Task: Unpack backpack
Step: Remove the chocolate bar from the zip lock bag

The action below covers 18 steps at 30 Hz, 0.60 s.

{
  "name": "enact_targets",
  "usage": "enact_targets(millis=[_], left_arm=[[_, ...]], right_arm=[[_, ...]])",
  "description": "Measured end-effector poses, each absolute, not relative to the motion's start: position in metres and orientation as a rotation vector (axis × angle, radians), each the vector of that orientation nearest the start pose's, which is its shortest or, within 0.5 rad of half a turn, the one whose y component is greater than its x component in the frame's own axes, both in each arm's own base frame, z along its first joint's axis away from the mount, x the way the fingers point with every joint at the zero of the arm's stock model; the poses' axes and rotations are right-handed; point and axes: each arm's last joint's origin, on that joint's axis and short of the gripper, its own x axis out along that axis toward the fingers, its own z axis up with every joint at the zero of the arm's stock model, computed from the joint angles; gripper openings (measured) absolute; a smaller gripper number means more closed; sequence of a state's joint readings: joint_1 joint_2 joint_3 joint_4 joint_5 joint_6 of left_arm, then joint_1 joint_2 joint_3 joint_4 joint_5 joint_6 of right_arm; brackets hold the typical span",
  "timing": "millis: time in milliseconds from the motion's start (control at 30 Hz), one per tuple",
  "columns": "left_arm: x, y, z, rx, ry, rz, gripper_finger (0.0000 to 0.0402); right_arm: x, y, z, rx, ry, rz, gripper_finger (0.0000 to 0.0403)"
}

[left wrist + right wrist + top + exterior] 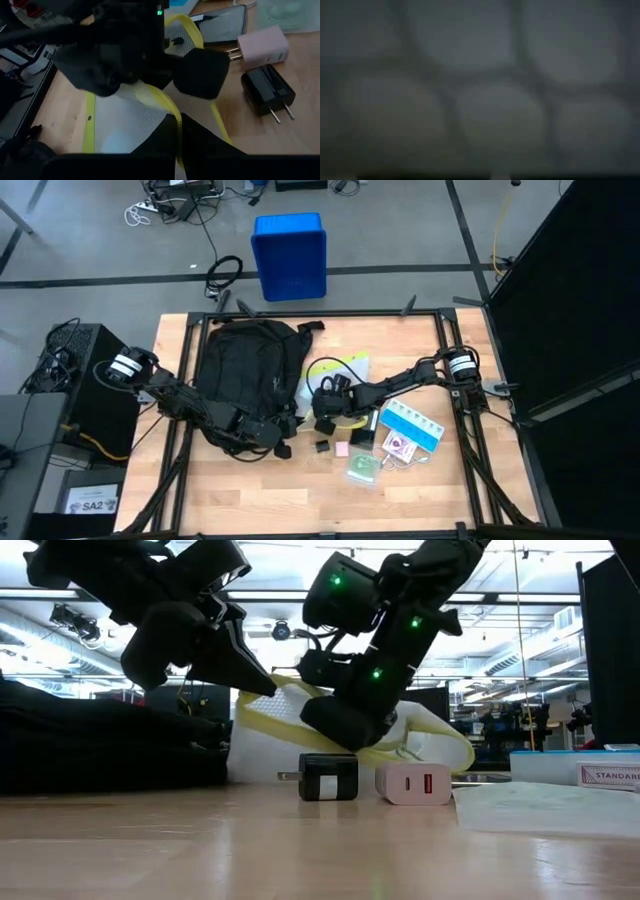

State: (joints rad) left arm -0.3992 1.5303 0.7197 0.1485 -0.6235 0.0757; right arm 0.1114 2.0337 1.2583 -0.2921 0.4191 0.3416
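Note:
The black backpack [245,365] lies on the table's left half, also seen in the low view [100,745]. Beside it on its right lies a white mesh pouch [345,370] with yellow trim. My left gripper [280,428] is shut on the pouch's edge near the backpack's lower right corner. My right gripper [322,408] has come from the table's right side. It is down on the pouch [420,735], shut. The right wrist view shows only blurred mesh, very close. My left gripper pinches the pouch's yellow-trimmed edge [172,112] between its two fingers. They slant downward, coming from the table's left side. That edge [275,690] is raised off the table, while the rest of the pouch lies on the wood. My right gripper is shut on the pouch's mesh, slanting down from the table's right side. Its own body [200,75] hides the place of contact, so the part and the number of layers cannot be told. The pouch rests on the table beneath it.
A black charger [328,778] and a pink charger [412,783] lie just in front of the pouch. A phone [225,25], a blue pill box [415,425], cards [400,448] and a small clear bag [362,468] lie to the right. A blue bin [290,255] stands beyond the table.

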Motion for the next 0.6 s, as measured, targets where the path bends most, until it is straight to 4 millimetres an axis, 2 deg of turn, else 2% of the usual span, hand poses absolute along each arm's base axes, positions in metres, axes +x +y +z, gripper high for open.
enact_targets(millis=[133,600], left_arm=[[0.277,-0.099,0.174,0.398,0.596,0.189,0.0000],[0.277,-0.099,0.174,0.396,0.595,0.191,0.0000]], right_arm=[[0.395,0.048,0.140,0.001,0.940,-0.426,0.0001],[0.373,0.103,0.200,-0.001,0.777,-0.321,0.0000]])
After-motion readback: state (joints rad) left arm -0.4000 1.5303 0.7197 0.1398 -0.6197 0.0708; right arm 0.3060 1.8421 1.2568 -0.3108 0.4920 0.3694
